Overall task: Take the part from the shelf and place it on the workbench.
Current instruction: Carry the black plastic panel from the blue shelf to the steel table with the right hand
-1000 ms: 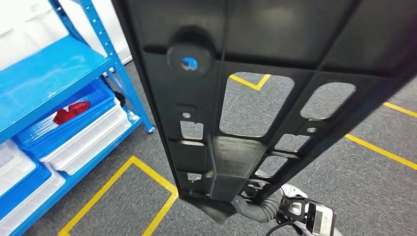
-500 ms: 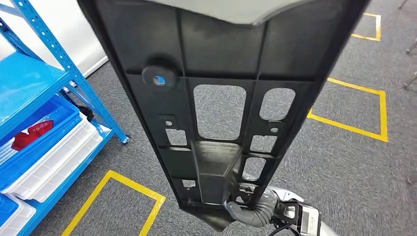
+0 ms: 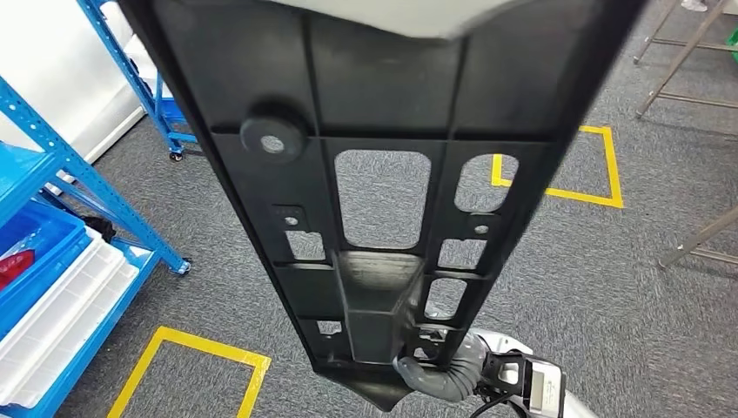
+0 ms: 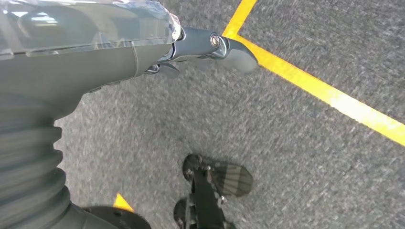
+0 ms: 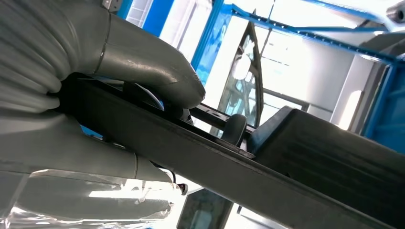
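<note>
A long black plastic part point(image 3: 383, 131), ribbed and pierced with cut-outs, stands upright close before my head camera and hides much of the floor. My right hand point(image 3: 444, 373) grips it at its lower end. In the right wrist view the grey thumb point(image 5: 148, 67) lies over the part's dark edge point(image 5: 219, 157) and the fingers wrap beneath it. My left hand point(image 4: 143, 52) hangs over grey carpet and holds nothing, its thumb point(image 4: 224, 47) sticking out.
A blue shelf point(image 3: 52, 165) stands at the left, with a blue bin point(image 3: 30, 248), white bins point(image 3: 70, 305) and a red item point(image 3: 9, 266). Yellow tape squares point(image 3: 204, 350) point(image 3: 600, 165) mark the carpet. Metal frame legs point(image 3: 687, 70) rise at the right.
The whole picture has swung to the right: the blue shelf has slid toward the left edge and metal legs have come in at the right. The part stays in my right hand.
</note>
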